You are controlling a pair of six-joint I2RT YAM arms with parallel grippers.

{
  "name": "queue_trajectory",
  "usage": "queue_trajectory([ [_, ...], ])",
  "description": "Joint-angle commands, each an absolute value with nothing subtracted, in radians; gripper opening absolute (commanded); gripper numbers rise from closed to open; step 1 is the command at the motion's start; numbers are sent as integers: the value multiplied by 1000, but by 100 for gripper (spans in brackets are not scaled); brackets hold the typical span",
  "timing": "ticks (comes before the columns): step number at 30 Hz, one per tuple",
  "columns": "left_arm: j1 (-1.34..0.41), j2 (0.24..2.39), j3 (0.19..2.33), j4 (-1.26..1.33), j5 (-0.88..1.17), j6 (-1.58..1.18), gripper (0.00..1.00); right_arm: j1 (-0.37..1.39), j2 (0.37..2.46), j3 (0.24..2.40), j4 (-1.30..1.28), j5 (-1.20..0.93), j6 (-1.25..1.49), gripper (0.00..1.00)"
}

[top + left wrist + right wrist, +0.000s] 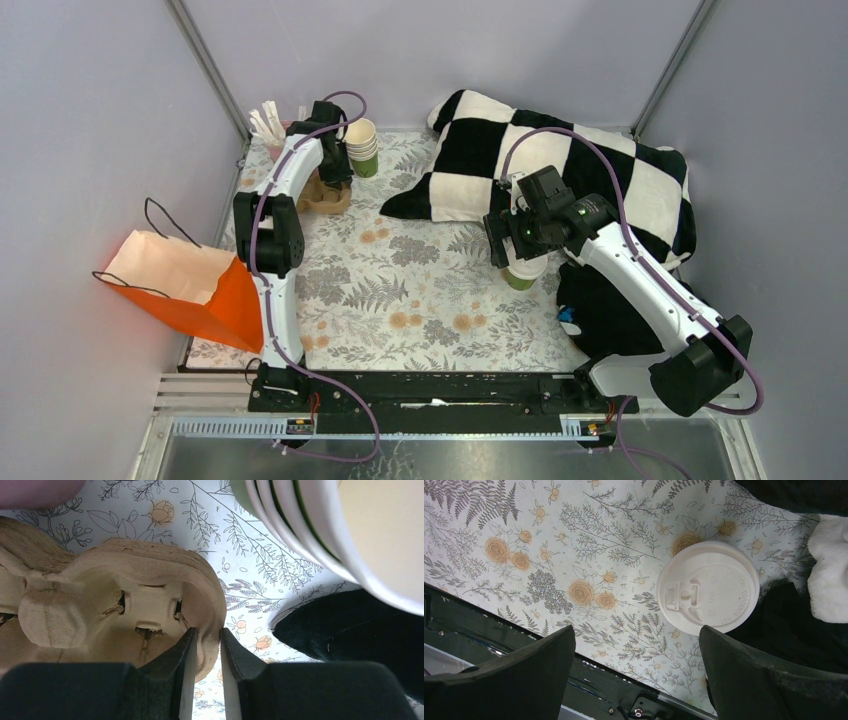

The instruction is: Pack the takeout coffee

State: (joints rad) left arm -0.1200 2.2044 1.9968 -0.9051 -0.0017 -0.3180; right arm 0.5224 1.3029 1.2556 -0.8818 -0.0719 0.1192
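Observation:
The takeout coffee (522, 274) is a green cup with a white lid (708, 586), standing upright on the floral cloth by the black blanket. My right gripper (514, 250) hovers above it, open wide; in the right wrist view nothing is between the fingers of the right gripper (636, 632), and the lid lies just past the right fingertip. My left gripper (335, 172) is at the back left. In the left wrist view the left gripper (207, 632) has its jaws closed narrowly around the rim of a brown cardboard cup carrier (125, 575).
A stack of lidless green cups (362, 145) stands right of the carrier (325, 198). An orange paper bag (190, 285) lies open at the left edge. A black-and-white checkered blanket (560, 165) covers the back right. White paper packets stand in the back left corner.

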Motion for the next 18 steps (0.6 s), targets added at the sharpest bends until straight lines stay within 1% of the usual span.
queue_trajectory([
  [1, -117, 2200, 2033, -897, 26, -310, 25, 518, 1299, 1279, -872, -83, 106, 100],
  [8, -117, 2193, 2028, -900, 32, -309, 17, 518, 1298, 1278, -868, -83, 106, 100],
  [11, -117, 2173, 2034, -901, 30, -301, 16, 517, 1298, 1279, -868, -82, 106, 100],
  [18, -117, 2140, 2042, -940, 5, -264, 7, 518, 1298, 1280, -861, -87, 107, 100],
])
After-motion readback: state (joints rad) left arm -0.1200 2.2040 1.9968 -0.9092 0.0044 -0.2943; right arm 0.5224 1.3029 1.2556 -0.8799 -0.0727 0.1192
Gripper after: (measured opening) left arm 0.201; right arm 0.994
